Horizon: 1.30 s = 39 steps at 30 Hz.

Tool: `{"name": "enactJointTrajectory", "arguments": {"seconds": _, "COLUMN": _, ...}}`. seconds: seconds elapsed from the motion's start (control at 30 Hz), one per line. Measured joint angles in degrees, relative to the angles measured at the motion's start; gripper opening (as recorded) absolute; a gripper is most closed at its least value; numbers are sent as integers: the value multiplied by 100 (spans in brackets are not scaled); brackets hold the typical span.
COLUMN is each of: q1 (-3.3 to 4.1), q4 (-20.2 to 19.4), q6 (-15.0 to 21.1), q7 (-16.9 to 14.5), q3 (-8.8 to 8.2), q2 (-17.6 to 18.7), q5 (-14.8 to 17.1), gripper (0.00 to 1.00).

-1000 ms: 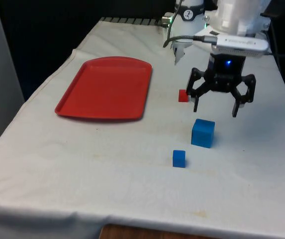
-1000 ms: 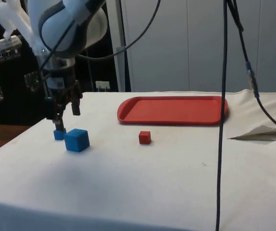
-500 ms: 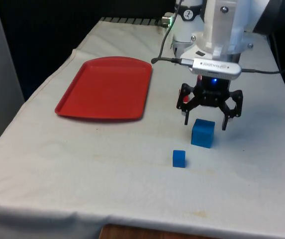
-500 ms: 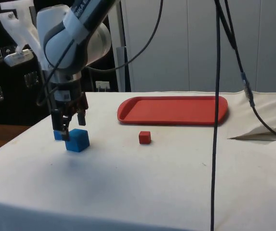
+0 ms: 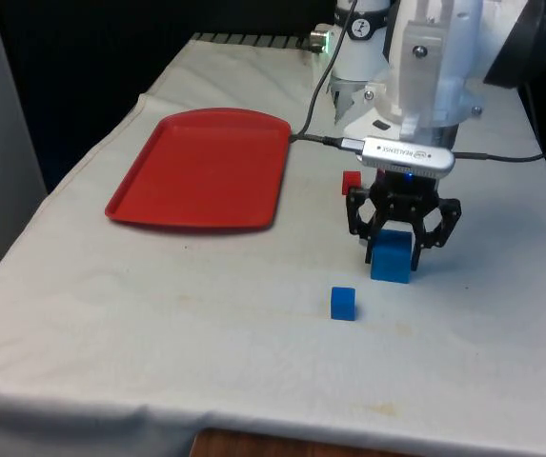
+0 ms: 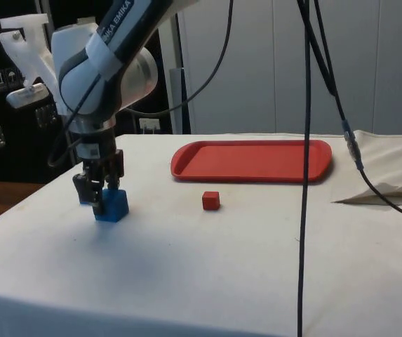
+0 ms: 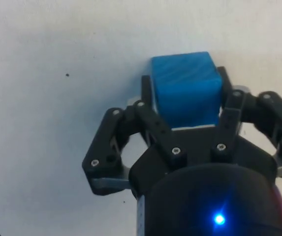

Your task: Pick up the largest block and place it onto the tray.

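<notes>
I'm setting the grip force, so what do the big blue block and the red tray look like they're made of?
The big blue block looks like matte foam or soft plastic: faint streaks, dull faces, no glare. The gripper straddles it. The red tray looks like moulded plastic with a raised rim, rounded corners and a slight sheen. Neither can be told for certain.

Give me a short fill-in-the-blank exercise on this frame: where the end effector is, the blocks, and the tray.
1. The end effector is lowered around the large ____ block, one finger on each side.
2. The tray holds ____ blocks.
3. The smallest block on the cloth that is not blue is ____.
4. In the front view, the small blue block lies ____ to the camera than the large one.

Missing words: blue; no; red; nearer
</notes>
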Motion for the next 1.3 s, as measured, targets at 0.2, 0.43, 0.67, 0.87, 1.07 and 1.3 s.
{"name": "enactJointTrajectory", "arguments": {"seconds": 0.2, "q1": 0, "q4": 11, "q6": 0, "q7": 0, "q3": 0, "q2": 6, "q5": 6, "gripper": 0}}
{"name": "enactJointTrajectory", "arguments": {"seconds": 0.43, "q1": -6, "q4": 17, "q6": 0, "q7": 0, "q3": 0, "q2": 6, "q5": 6, "gripper": 0}}
{"name": "enactJointTrajectory", "arguments": {"seconds": 0.67, "q1": 0, "q4": 63, "q6": -29, "q7": 0, "q3": -34, "q2": -17, "q5": 6, "gripper": 0}}
{"name": "enactJointTrajectory", "arguments": {"seconds": 0.87, "q1": 34, "q4": 23, "q6": -195, "q7": 0, "q3": -86, "q2": -218, "q5": -34, "gripper": 0}}
{"name": "enactJointTrajectory", "arguments": {"seconds": 1.07, "q1": 74, "q4": -80, "q6": -327, "q7": 0, "q3": -138, "q2": -476, "q5": -120, "gripper": 0}}
{"name": "enactJointTrajectory", "arguments": {"seconds": 1.3, "q1": 120, "q4": -172, "q6": -498, "q7": 23, "q3": -201, "q2": -779, "q5": -269, "gripper": 0}}
